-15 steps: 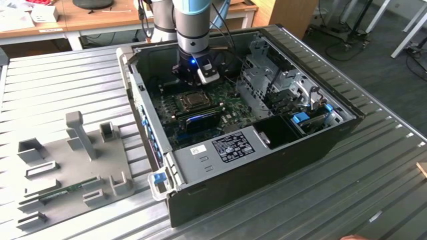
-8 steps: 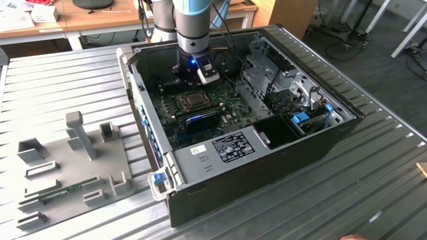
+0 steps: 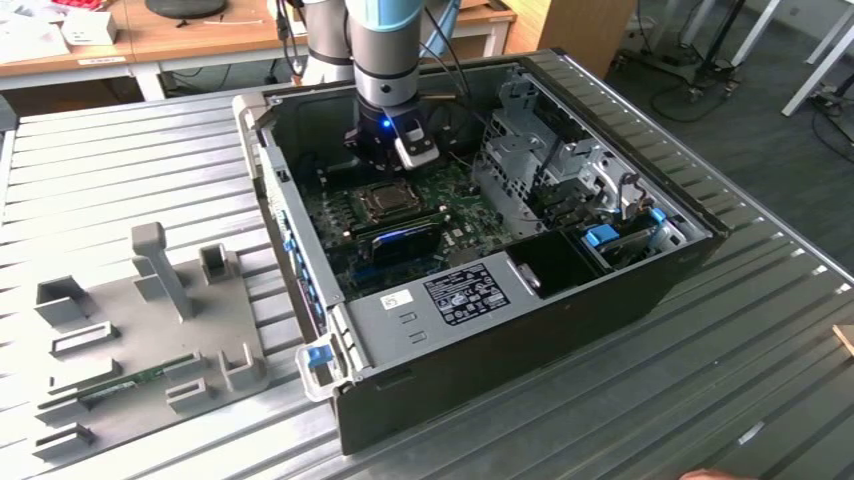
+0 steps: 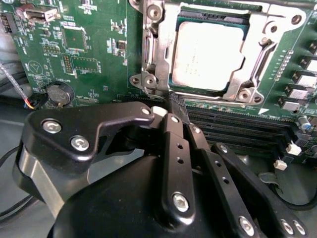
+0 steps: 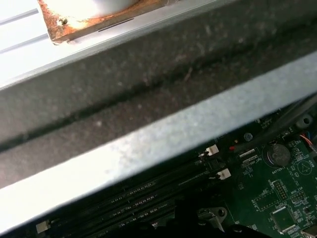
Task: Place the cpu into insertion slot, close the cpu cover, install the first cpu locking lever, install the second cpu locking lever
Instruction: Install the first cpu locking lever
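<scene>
My gripper [image 4: 171, 106] has its fingers pressed together on nothing, tips just beside the near corner of the cpu cover [image 4: 153, 59]. That cover lies flat over the cpu [image 4: 208, 54], already seated in the insertion slot [image 3: 383, 200] just ahead of me. To do the lever well, I judge I should press slowly, keeping clear of the memory slots [image 4: 233, 126] beside my fingers.

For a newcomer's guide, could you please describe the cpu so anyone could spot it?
Look inside the open computer case, on the green board. Beside the long black slots sits a silvery cover; the cpu is the dull grey square in its window.
</scene>
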Robot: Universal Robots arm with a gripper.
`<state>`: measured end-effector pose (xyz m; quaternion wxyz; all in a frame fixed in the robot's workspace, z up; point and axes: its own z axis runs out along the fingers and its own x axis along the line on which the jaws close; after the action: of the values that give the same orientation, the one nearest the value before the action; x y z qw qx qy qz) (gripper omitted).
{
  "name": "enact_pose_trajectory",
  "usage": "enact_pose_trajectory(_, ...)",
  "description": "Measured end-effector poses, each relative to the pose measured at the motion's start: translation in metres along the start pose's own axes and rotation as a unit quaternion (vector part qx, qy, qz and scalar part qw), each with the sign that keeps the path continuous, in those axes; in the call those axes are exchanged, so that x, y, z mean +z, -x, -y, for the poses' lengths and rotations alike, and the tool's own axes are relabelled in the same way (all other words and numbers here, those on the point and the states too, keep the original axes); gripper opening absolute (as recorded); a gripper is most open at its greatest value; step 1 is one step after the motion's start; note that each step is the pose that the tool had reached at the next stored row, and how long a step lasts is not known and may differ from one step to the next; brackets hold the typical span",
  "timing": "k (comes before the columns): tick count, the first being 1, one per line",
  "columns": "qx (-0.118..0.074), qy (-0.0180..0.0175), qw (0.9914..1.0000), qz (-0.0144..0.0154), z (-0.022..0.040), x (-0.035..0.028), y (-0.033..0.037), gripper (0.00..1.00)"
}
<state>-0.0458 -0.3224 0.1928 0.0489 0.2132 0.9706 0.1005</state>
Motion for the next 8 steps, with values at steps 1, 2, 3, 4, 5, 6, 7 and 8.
enact_pose_trajectory(1, 0.0, -0.0003, 1.0, 0.0, 0.0001, 0.0, 0.0001, 0.1)
enact_pose_trajectory(2, 0.0, -0.0006, 1.0, 0.0, 0.0001, 0.0001, 0.0002, 0.1)
enact_pose_trajectory(3, 0.0, -0.0007, 1.0, 0.0, 0.0001, 0.0001, 0.0002, 0.1)
enact_pose_trajectory(4, 0.0, 0.0003, 1.0, 0.0001, -0.0003, 0.0006, 0.0003, 0.1)
enact_pose_trajectory(5, 0.0, 0.0005, 1.0, 0.0001, -0.0001, 0.0009, 0.0002, 0.1)
enact_pose_trajectory(6, 0.0, 0.0007, 1.0, 0.0001, 0.0002, 0.001, 0.0002, 0.1)
enact_pose_trajectory(7, 0.0, 0.0006, 1.0, 0.0001, 0.0004, 0.0008, 0.0002, 0.1)
enact_pose_trajectory(8, 0.0, 0.0004, 1.0, 0.0001, 0.0004, 0.0008, 0.0002, 0.1)
